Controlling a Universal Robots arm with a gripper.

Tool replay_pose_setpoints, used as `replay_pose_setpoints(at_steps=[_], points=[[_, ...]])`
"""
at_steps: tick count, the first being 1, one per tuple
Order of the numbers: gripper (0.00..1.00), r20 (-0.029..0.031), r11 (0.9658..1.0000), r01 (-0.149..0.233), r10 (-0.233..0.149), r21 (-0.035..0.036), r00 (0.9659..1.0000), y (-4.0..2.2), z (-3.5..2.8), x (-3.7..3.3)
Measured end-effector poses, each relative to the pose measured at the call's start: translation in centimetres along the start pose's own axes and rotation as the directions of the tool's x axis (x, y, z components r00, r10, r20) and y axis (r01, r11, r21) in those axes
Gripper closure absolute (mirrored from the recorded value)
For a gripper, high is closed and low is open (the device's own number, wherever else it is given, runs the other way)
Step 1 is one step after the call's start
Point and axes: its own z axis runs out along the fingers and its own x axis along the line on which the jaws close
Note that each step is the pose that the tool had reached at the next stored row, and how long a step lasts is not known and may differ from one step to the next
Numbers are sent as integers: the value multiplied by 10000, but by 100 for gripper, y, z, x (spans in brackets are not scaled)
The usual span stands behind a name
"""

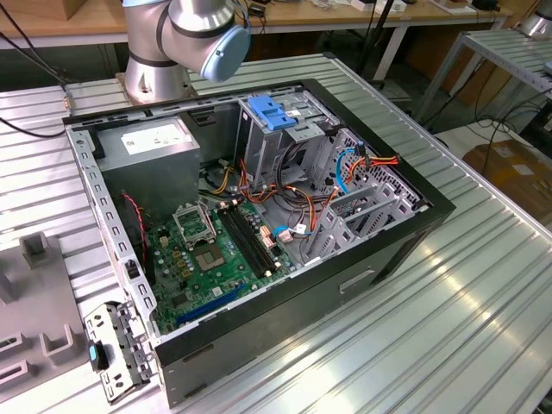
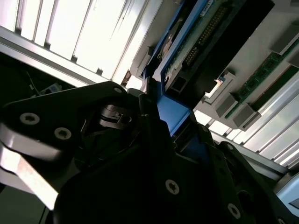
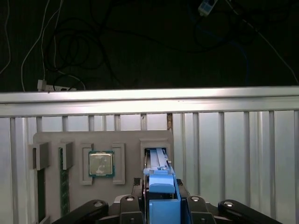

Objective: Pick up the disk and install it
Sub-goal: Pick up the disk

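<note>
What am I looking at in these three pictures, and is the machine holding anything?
A grey-and-blue jointed robot arm stands on a ribbed metal table beside an open black computer case; that picture comes from a camera off the arm. The other two come from cameras riding near its wrist. In the first wrist view, its black hand looks closed on the blue-framed silver disk, at a slot of a grey parts tray that also holds a square processor chip. The second wrist view shows the same grip close up.
</note>
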Motion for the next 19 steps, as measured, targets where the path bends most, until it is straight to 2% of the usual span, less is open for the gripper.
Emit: replay_pose_setpoints(at_steps=[4,11,15,19], points=[[63,-14,10000,-1,1,0,10000,0,-85,0],[63,-45,10000,-1,1,2,10000,0,-306,1],[63,-58,10000,-1,1,2,10000,0,-404,1],[63,-59,10000,-1,1,3,10000,0,-419,1]])
